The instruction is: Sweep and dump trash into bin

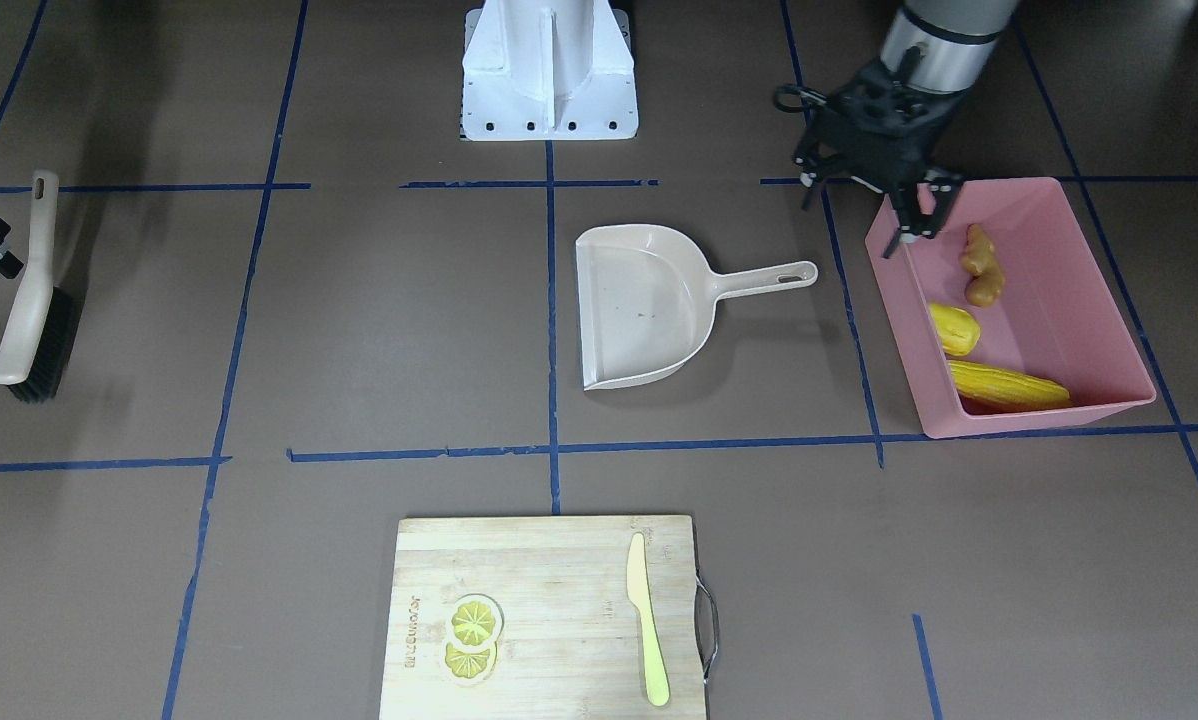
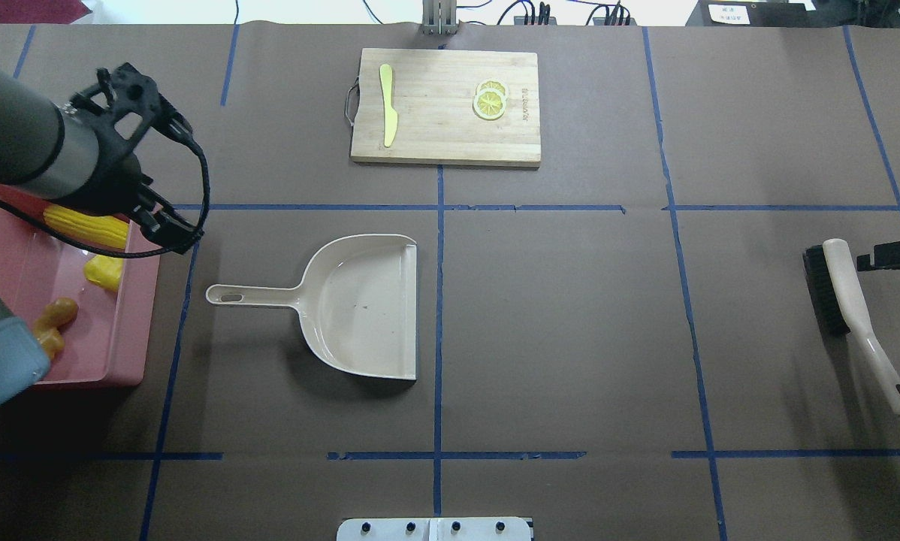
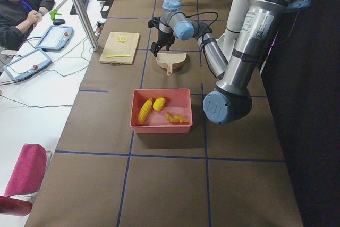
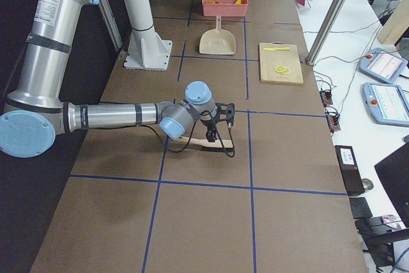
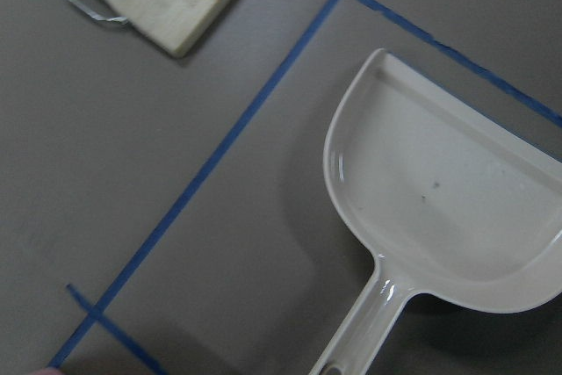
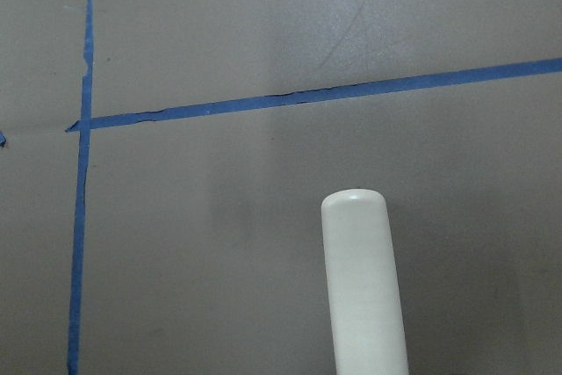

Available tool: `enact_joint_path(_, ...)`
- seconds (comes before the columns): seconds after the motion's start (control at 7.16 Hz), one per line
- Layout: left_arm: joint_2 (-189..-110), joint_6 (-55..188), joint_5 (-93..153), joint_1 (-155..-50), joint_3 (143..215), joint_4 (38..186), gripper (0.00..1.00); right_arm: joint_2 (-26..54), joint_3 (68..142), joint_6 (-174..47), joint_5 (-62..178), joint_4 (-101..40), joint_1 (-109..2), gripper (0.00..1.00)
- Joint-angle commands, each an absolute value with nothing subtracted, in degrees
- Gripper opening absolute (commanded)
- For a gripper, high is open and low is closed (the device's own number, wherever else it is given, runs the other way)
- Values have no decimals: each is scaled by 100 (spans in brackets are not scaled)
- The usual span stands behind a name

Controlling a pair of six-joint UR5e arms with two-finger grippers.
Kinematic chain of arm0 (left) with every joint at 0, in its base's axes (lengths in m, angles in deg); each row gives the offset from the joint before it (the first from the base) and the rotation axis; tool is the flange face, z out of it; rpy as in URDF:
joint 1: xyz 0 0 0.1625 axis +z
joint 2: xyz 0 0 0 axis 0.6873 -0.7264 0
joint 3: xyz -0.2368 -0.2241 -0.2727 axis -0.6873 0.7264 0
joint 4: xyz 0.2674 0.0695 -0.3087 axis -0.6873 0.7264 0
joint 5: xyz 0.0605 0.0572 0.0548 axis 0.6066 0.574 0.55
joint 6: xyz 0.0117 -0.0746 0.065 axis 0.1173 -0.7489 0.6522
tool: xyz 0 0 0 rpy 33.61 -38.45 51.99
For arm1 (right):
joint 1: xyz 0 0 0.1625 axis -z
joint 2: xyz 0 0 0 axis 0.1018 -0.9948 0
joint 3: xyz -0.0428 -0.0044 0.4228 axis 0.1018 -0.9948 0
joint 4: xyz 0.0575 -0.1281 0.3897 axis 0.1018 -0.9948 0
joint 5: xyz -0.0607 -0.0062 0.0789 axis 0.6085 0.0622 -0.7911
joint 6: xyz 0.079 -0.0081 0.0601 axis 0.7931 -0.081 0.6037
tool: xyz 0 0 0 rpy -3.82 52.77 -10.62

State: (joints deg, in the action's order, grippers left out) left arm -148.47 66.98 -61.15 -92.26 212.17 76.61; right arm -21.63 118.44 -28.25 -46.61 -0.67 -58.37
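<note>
In the front-facing view the pink bin (image 1: 1059, 290) stands on the worktop (image 1: 359, 330) at 3 o'clock from the beige dustpan (image 1: 644, 305). Inside the bin lie the ginger root (image 1: 981, 266) towards 12 o'clock, the oval lump (image 1: 954, 328) near the middle, and the corn cob (image 1: 1007, 386) towards 6 o'clock. The left claw (image 1: 919, 220) hangs over the end of the dustpan's handle with its fingers apart, holding nothing. The right claw (image 2: 871, 259) is just beside the brush (image 1: 29, 300), far out at 9 o'clock; it does not grip the handle.
</note>
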Motion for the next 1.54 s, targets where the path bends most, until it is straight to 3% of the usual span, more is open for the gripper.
enact_joint_path(0.0,-14514,7003,-6089,-9737,21264,7411,100,-2163,11844,-2823,-4663,-76,-5867,100)
enact_joint_path(0.56,-13871,7007,-6247,-10666,21063,7306,100,-1961,11826,-2832,-4681,-137,-5867,100)
enact_joint_path(0.98,-13694,7085,-7517,-12353,19381,7288,100,-1908,11809,-2937,-4759,-277,-5972,100)
enact_joint_path(1.4,-13746,7472,-7944,-12612,18103,7779,100,-1644,11809,-3146,-4952,-855,-6156,100)
